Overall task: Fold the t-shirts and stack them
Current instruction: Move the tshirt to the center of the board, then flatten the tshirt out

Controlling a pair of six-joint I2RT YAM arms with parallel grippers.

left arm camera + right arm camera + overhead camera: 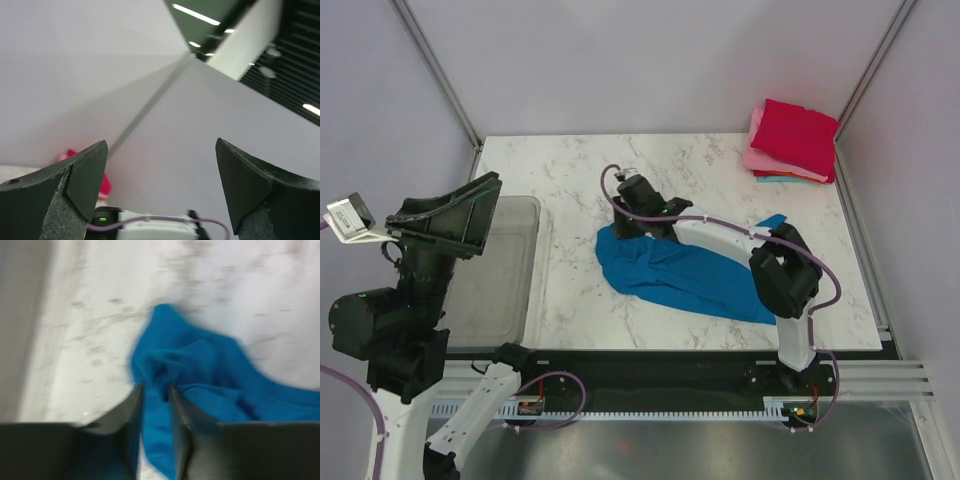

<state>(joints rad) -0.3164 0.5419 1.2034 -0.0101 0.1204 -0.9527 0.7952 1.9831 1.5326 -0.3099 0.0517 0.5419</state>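
Bunched blue t-shirt [690, 285], long axis far-left to near-right

2 arms [785, 280]: black joints [380, 330], white links [715, 232], purple cables [837, 285].

A robotics lab test cell: plain white panels [650, 60] framed by aluminium posts [438, 70] box in a marble-patterned table [570, 165]. Two cabled robot arms [785, 285] are bolted to a metal rail [670, 408], and strip lights [196, 15] hang overhead.
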